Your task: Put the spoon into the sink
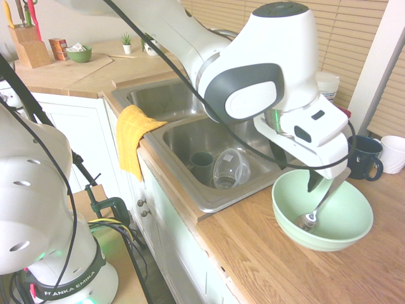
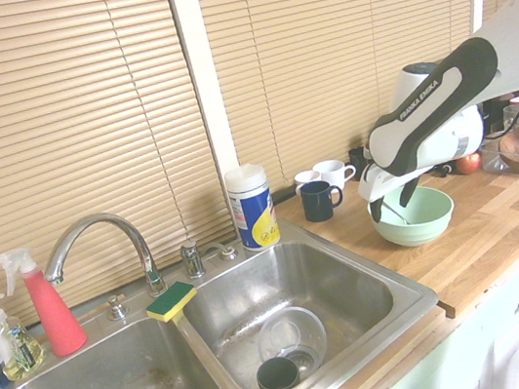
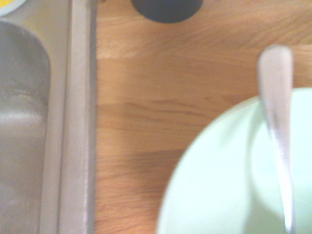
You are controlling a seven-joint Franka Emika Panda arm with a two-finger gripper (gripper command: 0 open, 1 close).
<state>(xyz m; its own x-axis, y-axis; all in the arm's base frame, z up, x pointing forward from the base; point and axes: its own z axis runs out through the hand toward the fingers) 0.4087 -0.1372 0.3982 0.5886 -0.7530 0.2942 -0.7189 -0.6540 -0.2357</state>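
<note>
Presently, the slim shiny silver metal spoon (image 1: 316, 212) stands inside the pale green round bowl (image 1: 345, 237), its small oval end resting on the bowl's floor and its long handle leaning up against the rim on the side toward the mugs. In the wrist view the handle (image 3: 277, 97) crosses the bowl's edge (image 3: 204, 165) and is blurred.

The bowl sits on the wooden countertop (image 1: 266, 266), just beside the brushed stainless steel two-basin sink (image 2: 380, 328). The spoon is therefore outside the sink.

The white arm's two-finger gripper (image 1: 329, 180) hangs over the bowl, pointing steeply downward. Its dark fingers are spread apart, both to the left of the handle in the first exterior view. The pictures do not settle whether either finger touches the handle; nothing is pinched.

Inside the basin nearer the bowl lie a clear glass bowl (image 2: 290, 336) tipped on its side and a dark cup (image 2: 277, 374), touching one another. A yellow cloth (image 1: 133, 142) is draped over the front edge of the sink at the divider. A yellow and green sponge (image 2: 171, 300) rests on the rear of the divider, below the tall curved chrome faucet (image 2: 98, 235).

A dark blue mug (image 1: 364, 158) and a white mug (image 1: 393, 154) stand on the countertop behind the bowl, near the blinds.
</note>
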